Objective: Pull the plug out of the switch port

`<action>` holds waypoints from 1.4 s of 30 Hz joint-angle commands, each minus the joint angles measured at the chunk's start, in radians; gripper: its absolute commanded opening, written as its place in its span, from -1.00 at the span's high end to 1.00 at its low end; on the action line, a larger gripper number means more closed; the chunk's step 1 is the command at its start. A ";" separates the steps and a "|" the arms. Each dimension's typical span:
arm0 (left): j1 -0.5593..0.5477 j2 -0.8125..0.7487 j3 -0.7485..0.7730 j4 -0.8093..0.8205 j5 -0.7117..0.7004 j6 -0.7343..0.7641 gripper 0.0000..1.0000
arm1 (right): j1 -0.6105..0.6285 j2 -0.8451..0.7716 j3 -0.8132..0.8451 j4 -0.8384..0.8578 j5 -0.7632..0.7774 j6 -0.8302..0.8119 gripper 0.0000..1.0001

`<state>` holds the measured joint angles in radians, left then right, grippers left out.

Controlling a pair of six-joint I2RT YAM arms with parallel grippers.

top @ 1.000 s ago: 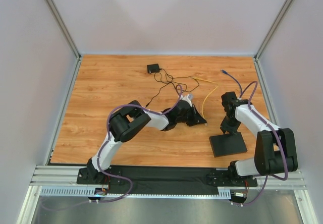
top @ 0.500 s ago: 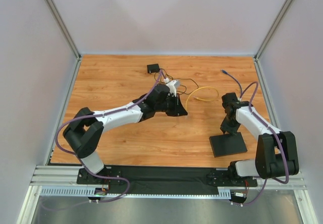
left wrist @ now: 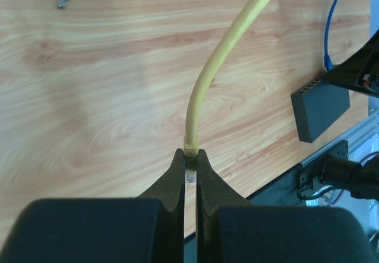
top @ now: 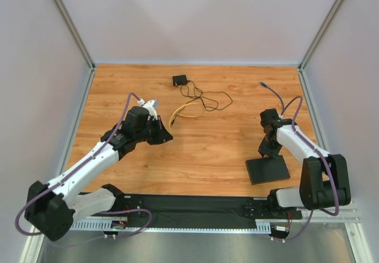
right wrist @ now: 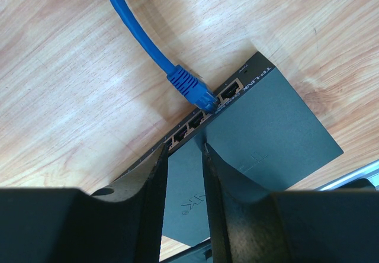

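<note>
The flat black switch (top: 267, 169) lies at the front right; it also shows in the left wrist view (left wrist: 320, 106). In the right wrist view, a blue plug (right wrist: 192, 88) sits in a port on the back edge of the switch (right wrist: 266, 127). My right gripper (right wrist: 185, 147) rests its fingertips on the switch top, with a narrow gap and nothing between them. My left gripper (left wrist: 190, 156) is shut on the yellow plug (left wrist: 190, 147) of a yellow cable (top: 183, 112), held left of centre, far from the switch.
A small black adapter (top: 179, 80) with a thin black cord (top: 207, 100) lies at the back. The blue cable (top: 269, 91) trails toward the back right. Grey walls stand around the wooden table (top: 213, 156). A black strip (top: 195, 207) runs along the near edge.
My left arm has swung left and up with the yellow plug in it, dragging the yellow cable away from the switch. The right arm and the switch have stayed still.
</note>
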<state>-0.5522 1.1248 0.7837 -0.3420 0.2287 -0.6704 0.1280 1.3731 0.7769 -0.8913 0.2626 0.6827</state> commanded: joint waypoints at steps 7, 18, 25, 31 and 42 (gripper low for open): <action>0.107 -0.272 -0.118 -0.296 -0.215 -0.120 1.00 | 0.004 0.040 -0.073 0.060 -0.049 -0.002 0.37; 0.179 -0.130 -0.052 -0.482 -0.480 -0.152 1.00 | 0.016 0.040 -0.076 0.065 -0.052 -0.002 0.37; 0.224 0.032 -0.149 -0.327 -0.238 -0.254 1.00 | 0.018 0.029 -0.076 0.058 -0.056 0.000 0.37; 0.224 -0.058 -0.262 -0.293 -0.226 -0.353 1.00 | 0.030 0.034 -0.076 0.057 -0.049 0.003 0.36; 0.224 -0.213 -0.293 -0.330 -0.253 -0.339 -0.11 | 0.032 0.032 -0.070 0.046 -0.046 0.006 0.36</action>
<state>-0.3328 0.9424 0.4740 -0.6636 -0.0093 -1.0245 0.1505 1.3605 0.7662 -0.8799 0.2718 0.6647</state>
